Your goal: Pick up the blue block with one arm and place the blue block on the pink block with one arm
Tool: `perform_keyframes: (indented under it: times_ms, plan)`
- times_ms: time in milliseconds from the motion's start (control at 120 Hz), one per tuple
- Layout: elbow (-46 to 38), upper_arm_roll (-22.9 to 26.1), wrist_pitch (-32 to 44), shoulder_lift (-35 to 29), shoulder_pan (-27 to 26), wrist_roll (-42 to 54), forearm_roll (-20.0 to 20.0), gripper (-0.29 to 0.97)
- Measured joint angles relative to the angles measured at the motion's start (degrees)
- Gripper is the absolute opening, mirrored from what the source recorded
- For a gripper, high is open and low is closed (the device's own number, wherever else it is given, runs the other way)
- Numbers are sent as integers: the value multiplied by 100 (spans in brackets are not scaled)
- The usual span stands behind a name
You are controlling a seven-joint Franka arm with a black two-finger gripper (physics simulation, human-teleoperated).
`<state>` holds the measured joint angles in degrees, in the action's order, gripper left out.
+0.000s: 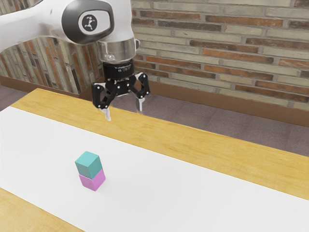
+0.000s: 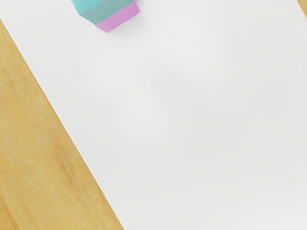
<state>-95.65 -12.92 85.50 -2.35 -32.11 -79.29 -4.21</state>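
- The white arm (image 1: 72,21) comes in from the exterior view's upper left and bends down toward the table.
- Left of centre in the exterior view, the blue block (image 1: 87,164) sits on top of the pink block (image 1: 92,181). The two touch and stand upright as a small stack, the upper one turned a little against the lower.
- The stack rests on a white sheet (image 1: 169,193) that covers the middle of the wooden table (image 1: 217,145).
- A little to the exterior view's right of the stack and well above it hangs the gripper (image 1: 124,111). Its two fingers are spread apart and hold nothing, their tips pointing down, apart from the blocks.
- Farther right, bare wood runs along the sheet's far edge, with a brick wall (image 1: 217,48) behind.
- In the wrist view the blue block (image 2: 98,8) lies over the pink block (image 2: 120,18) at the frame's edge, away from the hand. The white sheet (image 2: 192,120) spreads beneath, with a band of table wood (image 2: 38,167) alongside it.
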Motion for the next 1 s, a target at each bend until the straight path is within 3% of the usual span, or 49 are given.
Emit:
perform_keyframes:
  times_ms: [275,550,583,658,700,1000]
  plan:
    - [187,-20,-9,211,275,-48,49,68]
    - [4,-16,-15,-134,550,-75,189,68]
    - [4,-19,-17,-325,758,-78,206,68]
    - [-16,-18,-27,-609,1805,-83,301,68]
    - [-40,-13,-32,-668,2025,-84,353,68]
    - [-316,50,-34,-843,1757,-81,321,68]
